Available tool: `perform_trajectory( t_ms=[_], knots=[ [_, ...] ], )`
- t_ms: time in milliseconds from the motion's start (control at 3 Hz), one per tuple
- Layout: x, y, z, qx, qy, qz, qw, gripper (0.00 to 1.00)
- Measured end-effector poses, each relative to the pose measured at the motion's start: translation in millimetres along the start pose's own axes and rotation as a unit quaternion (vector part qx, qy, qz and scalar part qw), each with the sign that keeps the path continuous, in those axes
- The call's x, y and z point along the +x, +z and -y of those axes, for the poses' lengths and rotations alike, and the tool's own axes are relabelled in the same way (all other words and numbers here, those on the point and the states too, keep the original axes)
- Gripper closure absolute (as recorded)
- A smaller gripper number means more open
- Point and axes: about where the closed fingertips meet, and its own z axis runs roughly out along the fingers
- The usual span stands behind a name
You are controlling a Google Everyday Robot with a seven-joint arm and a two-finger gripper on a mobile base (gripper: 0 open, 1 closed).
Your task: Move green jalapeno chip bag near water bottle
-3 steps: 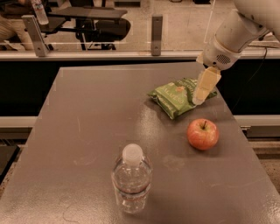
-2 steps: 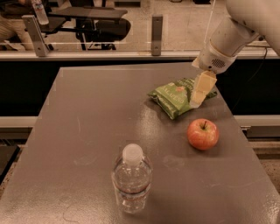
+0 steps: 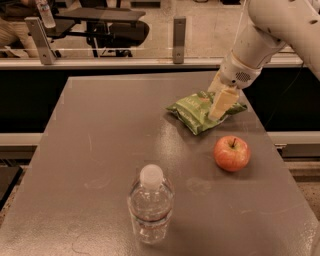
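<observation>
The green jalapeno chip bag lies flat on the grey table, right of centre toward the far edge. My gripper hangs from the white arm over the bag's right half. Its fingers are open, with the near cream finger down against the bag and the other behind it. The water bottle, clear with a white cap, stands upright near the front edge, well apart from the bag.
A red-yellow apple sits right of centre, between the bag and the front right of the table. Behind the table run a rail with posts and office chairs. A tiny bottle stands far back left.
My gripper has shifted slightly left and lower onto the chip bag. The bag, apple and bottle have not moved.
</observation>
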Motion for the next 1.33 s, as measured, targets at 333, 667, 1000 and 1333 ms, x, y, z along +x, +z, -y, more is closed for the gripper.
perform_trajectory(
  t_ms=[333, 667, 1000, 1333],
  knots=[
    [-10, -4, -5, -0.005, -0.013, 0.007, 0.9999, 0.64],
    [-41, -23, -18, -0.006, -0.047, 0.042, 0.9980, 0.88],
    [-79, -39, -35, -0.012, -0.091, 0.084, 0.9923, 1.00],
    [-114, -49, -59, -0.022, -0.139, 0.120, 0.9828, 1.00]
  ],
)
